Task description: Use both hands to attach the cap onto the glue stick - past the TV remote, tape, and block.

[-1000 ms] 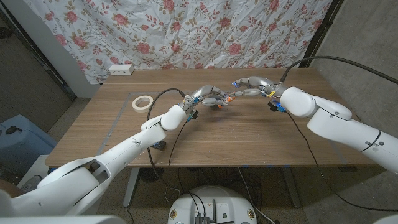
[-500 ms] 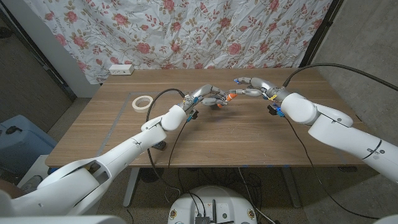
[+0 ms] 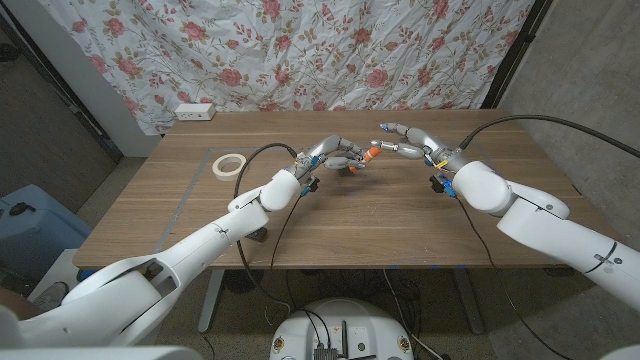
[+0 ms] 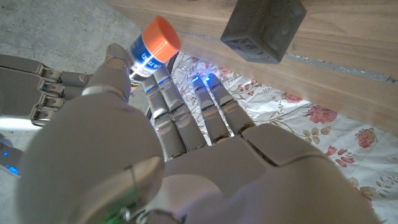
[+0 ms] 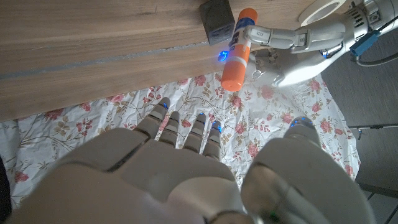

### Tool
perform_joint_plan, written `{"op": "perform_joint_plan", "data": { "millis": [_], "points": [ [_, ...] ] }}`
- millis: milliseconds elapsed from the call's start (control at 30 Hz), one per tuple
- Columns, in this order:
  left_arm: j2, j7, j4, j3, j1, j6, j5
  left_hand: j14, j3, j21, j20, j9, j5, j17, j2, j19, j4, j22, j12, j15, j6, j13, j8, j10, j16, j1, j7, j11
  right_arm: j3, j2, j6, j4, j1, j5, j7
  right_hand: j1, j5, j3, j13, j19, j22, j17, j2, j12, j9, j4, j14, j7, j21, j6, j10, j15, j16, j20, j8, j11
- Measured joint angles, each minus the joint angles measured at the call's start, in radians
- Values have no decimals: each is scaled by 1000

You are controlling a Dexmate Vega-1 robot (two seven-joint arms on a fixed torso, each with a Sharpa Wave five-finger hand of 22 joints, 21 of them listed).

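Note:
A glue stick (image 3: 366, 155) with a white and blue body and an orange cap (image 3: 373, 152) on its end is held above the middle of the table. My left hand (image 3: 338, 154) pinches its body; the same stick (image 4: 151, 48) shows between my left thumb and fingers, and again (image 5: 239, 45) with the orange cap (image 5: 232, 79) seated on it. My right hand (image 3: 408, 140) hovers just to the right of the cap, fingers apart, holding nothing. In the right wrist view my right hand (image 5: 186, 177) stays clear of the stick, opposite my left hand (image 5: 303, 55).
A dark grey block (image 4: 263, 27) lies on the wooden table (image 3: 300, 220) under the hands, seen too as the block (image 5: 217, 17). A roll of white tape (image 3: 231, 164) sits at the table's left. A white power strip (image 3: 194, 111) lies at the far left edge.
My right hand has let go of the capped end and drawn back a little, up and to the right. My left hand still holds the stick in the same place.

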Motion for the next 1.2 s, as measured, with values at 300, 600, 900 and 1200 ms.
{"op": "perform_joint_plan", "data": {
  "millis": [300, 600, 900, 1200],
  "points": [
    [-7, 0, 18, 3, -11, -9, -5, 4, 0, 0, 0, 0, -1, 0, 0, 0, 0, 0, 0, 4, 0, 0, 0, 0, 0, 0, 0, 0, 7, 20, 32, 3, -43, -1, -56, -42, -16, -7, -5, -59, 0, 0, 21, 2, 0, 21, -46, 14, -4, -13, -5, -21, -7, 9, 0, -5],
    [-16, -1, 40, 9, -22, -23, -8, 4, 0, 0, 0, 0, -2, 0, 0, 0, 0, 0, -1, 4, 0, 0, 0, 0, 0, 0, 0, 0, 0, 42, 41, 2, -76, -37, -113, -56, -23, -5, -4, -71, 0, 0, 35, 5, 0, 22, -51, 14, -4, -13, -5, -26, -7, 15, 0, -5],
    [-19, -1, 47, 11, -29, -29, -7, 4, 0, 0, 0, 0, 0, 0, 0, 0, 0, 0, -4, 3, 0, -1, 0, 4, 0, 0, 0, 4, -15, 64, 61, 5, -99, -80, -156, -65, -23, -5, -4, -71, 0, 0, 44, 8, 0, 30, -51, 17, -4, -17, -5, -26, -7, 14, 1, -5],
    [-19, 4, 44, 11, -28, -30, -6, 4, 0, 0, 0, 0, 0, 0, 0, 0, 0, 0, -5, 3, 0, -1, -2, 4, 0, 0, 0, 4, -25, 81, 73, 10, -117, -121, -185, -89, -32, -13, -9, -75, 0, 0, 47, 8, 0, 38, -57, 25, 1, 2, -5, -32, -3, 11, 12, -5]
  ]
}}
